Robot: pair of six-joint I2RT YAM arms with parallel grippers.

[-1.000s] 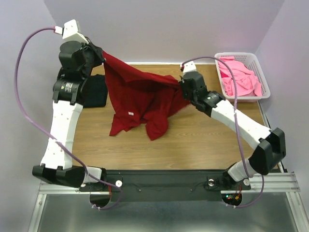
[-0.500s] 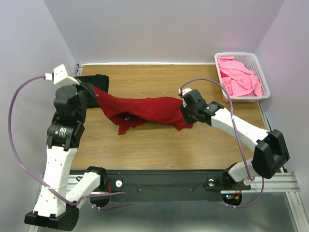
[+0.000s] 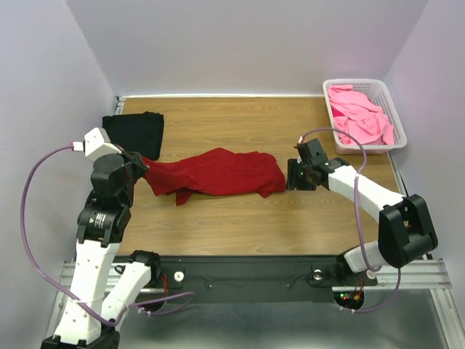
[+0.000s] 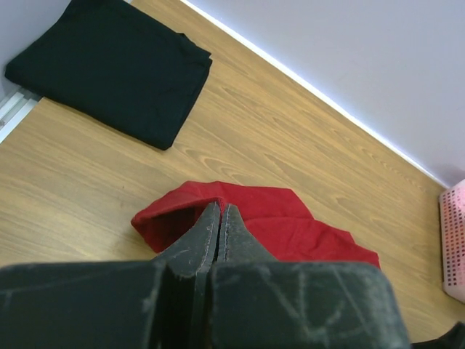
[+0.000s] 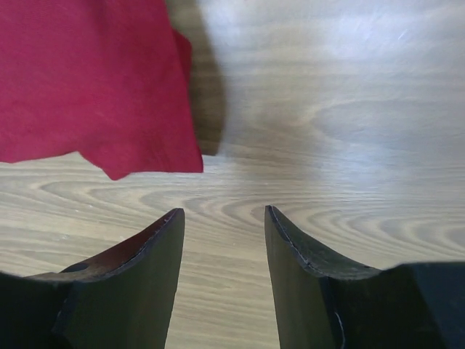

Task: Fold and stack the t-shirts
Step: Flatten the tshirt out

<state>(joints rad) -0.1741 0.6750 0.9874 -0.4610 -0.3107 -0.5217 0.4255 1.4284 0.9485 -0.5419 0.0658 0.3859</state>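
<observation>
Bunched dark red t-shirt [image 3: 218, 172], folded black t-shirt [image 3: 134, 134] far left, pink t-shirts [image 3: 356, 116] in basket [image 3: 363, 148]

dark red t-shirt [image 3: 214, 172]: plain dark red;
black t-shirt [image 3: 133, 134]: plain black;
pink t-shirts [image 3: 358, 115]: bright pink, apparently unpatterned;
basket [image 3: 393, 120]: white, lattice pattern;
table [image 3: 240, 214]: light brown wood grain;
arms [image 3: 363, 190]: white shells, black joints

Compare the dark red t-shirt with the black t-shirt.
The dark red t-shirt lies rumpled and stretched out mid-table; the black t-shirt is a neat folded rectangle in the far left corner. The left tool pinches the red one; nothing touches the black one. Both rest on the table.
</observation>
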